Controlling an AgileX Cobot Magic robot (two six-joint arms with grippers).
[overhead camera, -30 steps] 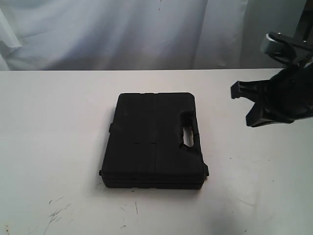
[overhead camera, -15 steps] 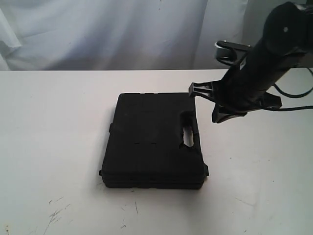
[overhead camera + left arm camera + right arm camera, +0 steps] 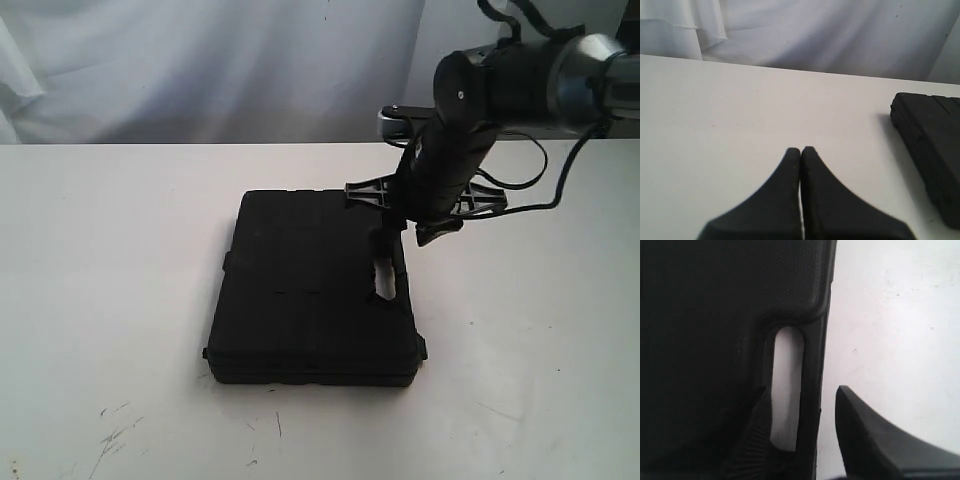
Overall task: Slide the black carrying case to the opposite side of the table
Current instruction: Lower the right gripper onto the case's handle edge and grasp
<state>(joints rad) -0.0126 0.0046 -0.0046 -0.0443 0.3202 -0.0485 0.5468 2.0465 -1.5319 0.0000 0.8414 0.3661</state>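
Straddling: right gripper (image 3: 801,390) parted, holding nothing, handle bar (image 3: 813,360) between its fingers.
Case: black carrying case (image 3: 300,290) flat on the table (image 3: 110,240), beneath those fingers.
Left gripper (image 3: 801,150): pressed together, empty, case beside it.
Risk: pulling by the offset handle may swivel the case instead of sliding it.

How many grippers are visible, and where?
2. The right gripper, open, straddles the handle of the case; the left gripper hangs shut over the table beside the case.

The black carrying case (image 3: 310,290) lies flat and closed near the middle of the white desk (image 3: 110,250). Its handle slot (image 3: 384,283) faces the desk's right edge.
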